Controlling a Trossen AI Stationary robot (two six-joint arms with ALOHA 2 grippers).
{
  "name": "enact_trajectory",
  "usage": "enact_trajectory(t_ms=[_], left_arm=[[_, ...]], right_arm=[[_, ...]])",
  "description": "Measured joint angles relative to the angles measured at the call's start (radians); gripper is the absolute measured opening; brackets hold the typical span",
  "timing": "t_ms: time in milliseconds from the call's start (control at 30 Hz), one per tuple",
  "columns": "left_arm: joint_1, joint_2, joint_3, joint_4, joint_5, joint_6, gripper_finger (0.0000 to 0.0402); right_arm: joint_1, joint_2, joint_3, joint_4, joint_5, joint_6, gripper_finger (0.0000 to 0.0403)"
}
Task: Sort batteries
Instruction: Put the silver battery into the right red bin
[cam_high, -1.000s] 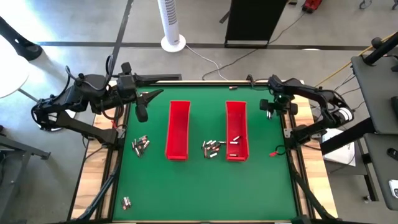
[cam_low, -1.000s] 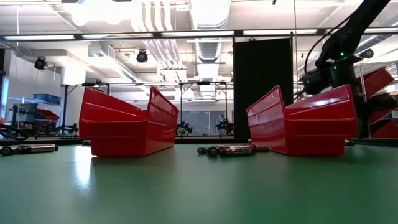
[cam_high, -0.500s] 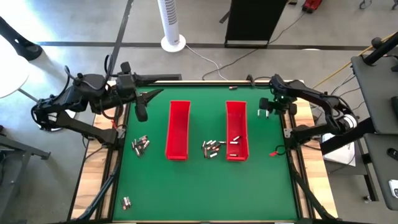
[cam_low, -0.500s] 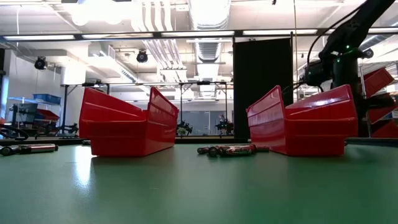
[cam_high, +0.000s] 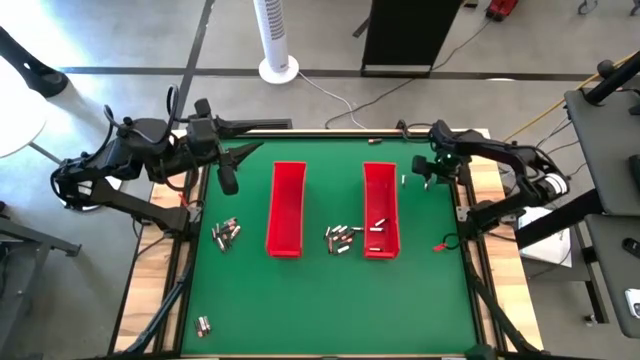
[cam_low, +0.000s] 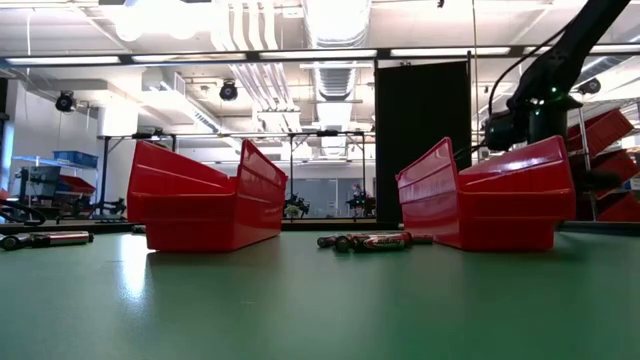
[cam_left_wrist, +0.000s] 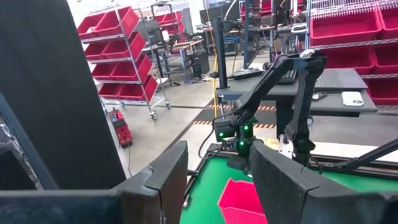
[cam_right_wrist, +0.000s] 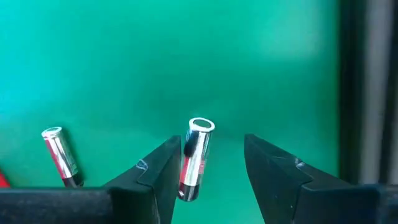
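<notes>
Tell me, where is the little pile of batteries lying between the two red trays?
From above, the pile of batteries lies on the green mat against the right tray, near its front end, well right of the left tray.

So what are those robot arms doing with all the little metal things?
They are sorting small silvery batteries. The right gripper is open by the table's far right edge, a battery between its fingers, another battery nearby. More batteries lie between two long red trays. The left gripper waits, far left.
</notes>
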Motion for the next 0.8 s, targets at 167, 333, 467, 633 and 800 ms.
enact_trajectory(t_ms=[167, 333, 467, 633, 800], left_arm=[[0.0, 0.0, 0.0, -0.004, 0.0, -0.02, 0.0155], [0.0, 0.0, 0.0, -0.004, 0.0, -0.024, 0.0155], [0.0, 0.001, 0.0, -0.003, 0.0, -0.026, 0.0155], [0.0, 0.02, 0.0, -0.001, 0.001, -0.026, 0.0155], [0.0, 0.022, 0.0, 0.003, 0.001, -0.034, 0.0155]], right_arm=[[0.011, 0.004, -0.033, 0.02, 0.016, 0.009, 0.0155], [0.03, -0.01, -0.043, 0.014, 0.019, 0.023, 0.0127], [0.067, -0.038, -0.048, -0.002, 0.006, 0.108, 0.0107], [0.121, -0.042, -0.05, -0.018, -0.007, 0.186, 0.0101], [0.145, -0.023, -0.051, -0.021, 0.026, 0.205, 0.0118]])
